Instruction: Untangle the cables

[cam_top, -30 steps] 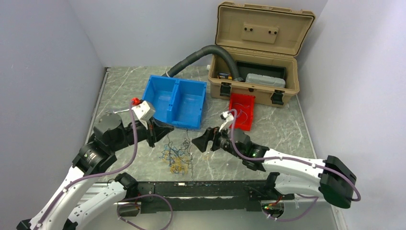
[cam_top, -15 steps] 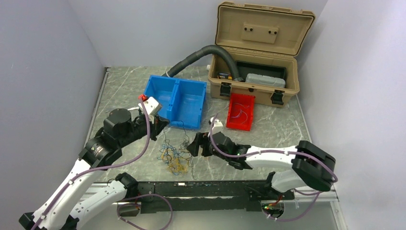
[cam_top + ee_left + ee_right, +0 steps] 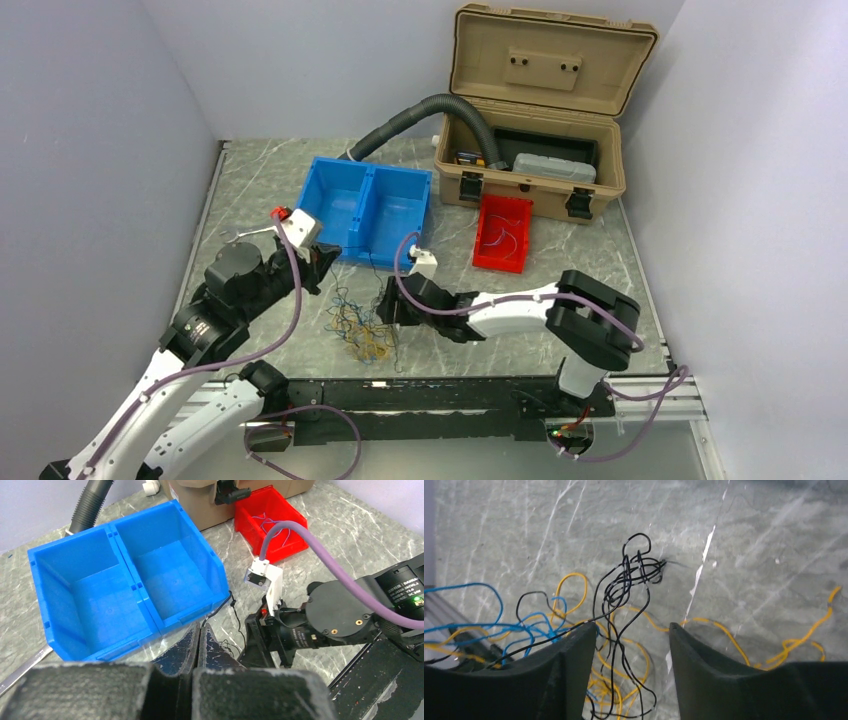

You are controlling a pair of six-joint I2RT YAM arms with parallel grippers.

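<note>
lol the cables [image 3: 362, 325] are mostly one knot, right gripper [image 3: 631, 635] spread around black strands, left gripper [image 3: 197, 632] clamped shut.

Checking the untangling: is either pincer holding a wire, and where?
The right pincer is open around thin black wire loops, gripping nothing. The left pincer is shut, apparently pinching a thin black strand; which part, unclear.

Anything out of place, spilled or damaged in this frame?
Nothing looks damaged or spilled. The only disorder is the cables, which lie knotted on the table. A grey hose runs oddly over the rim into the open tan case.
</note>
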